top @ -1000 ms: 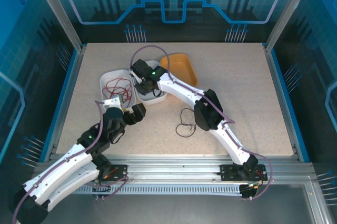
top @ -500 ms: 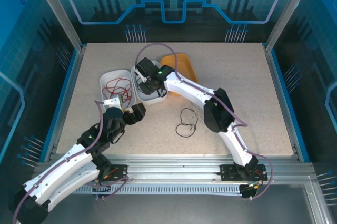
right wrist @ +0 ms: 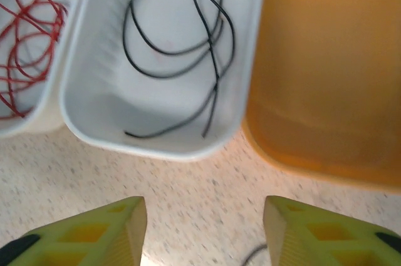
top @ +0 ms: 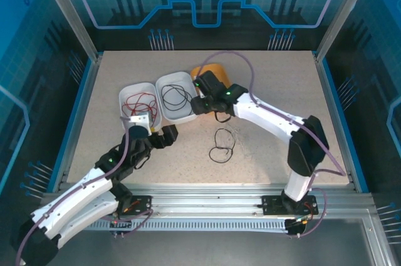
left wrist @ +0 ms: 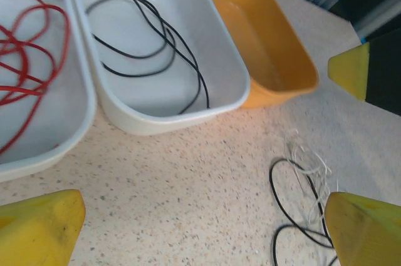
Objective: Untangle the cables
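— Red cable (top: 139, 100) first: location and status?

— Sorted. It lies in loose loops inside the left white tray (top: 123, 97). The coiled black cable (right wrist: 188, 40) lies alone in the middle white tray (right wrist: 94, 109). The orange tray (right wrist: 326, 72) holds nothing that I can see.

— Work outstanding?

— One tangle lies on the table (top: 313, 91), near the middle and apart from the trays. It is a loose black cable (top: 220, 147) with a whitish cable (left wrist: 307, 161) caught at its far end. In my judgement two cables are done. Separating this pair and placing each one is not yet done.

— Orientation of the tangle?

— From above, the loose black cable forms two loops, one after the other, like a figure eight. Its long axis runs near to far, leaning slightly right. The whitish strands fan out at the far right end. The coiled black cable lies lengthwise along its tray, both free ends pointing toward the near rim.

— Jaw states?

— My right gripper (right wrist: 207, 228) hangs just short of the near rim of the middle white tray, jaws apart, nothing between them. My left gripper (left wrist: 200, 235) hovers well above the table just short of the trays, jaws spread wide, holding nothing. The tangle lies just ahead of its right finger.
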`<action>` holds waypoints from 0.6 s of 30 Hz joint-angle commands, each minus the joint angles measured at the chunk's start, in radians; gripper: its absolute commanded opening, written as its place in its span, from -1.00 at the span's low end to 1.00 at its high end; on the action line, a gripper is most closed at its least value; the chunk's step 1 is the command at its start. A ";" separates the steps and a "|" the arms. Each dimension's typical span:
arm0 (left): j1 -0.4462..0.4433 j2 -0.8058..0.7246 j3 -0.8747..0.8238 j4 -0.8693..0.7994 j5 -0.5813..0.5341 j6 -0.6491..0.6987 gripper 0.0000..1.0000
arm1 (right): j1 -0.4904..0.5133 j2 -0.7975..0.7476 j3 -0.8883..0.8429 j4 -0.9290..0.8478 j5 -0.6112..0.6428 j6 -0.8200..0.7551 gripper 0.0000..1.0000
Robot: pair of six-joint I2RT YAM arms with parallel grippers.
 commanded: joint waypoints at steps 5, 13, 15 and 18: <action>-0.006 0.199 0.133 0.111 0.335 0.243 0.98 | -0.077 -0.206 -0.244 0.010 -0.001 0.182 0.94; -0.133 0.477 0.328 0.008 0.551 0.568 0.96 | -0.155 -0.312 -0.382 -0.061 0.049 0.282 0.99; -0.183 0.544 0.369 -0.022 0.528 0.657 0.95 | -0.184 -0.327 -0.403 -0.081 0.049 0.316 0.99; -0.231 0.607 0.383 0.021 0.516 0.761 0.91 | -0.229 -0.341 -0.423 -0.111 0.032 0.348 0.99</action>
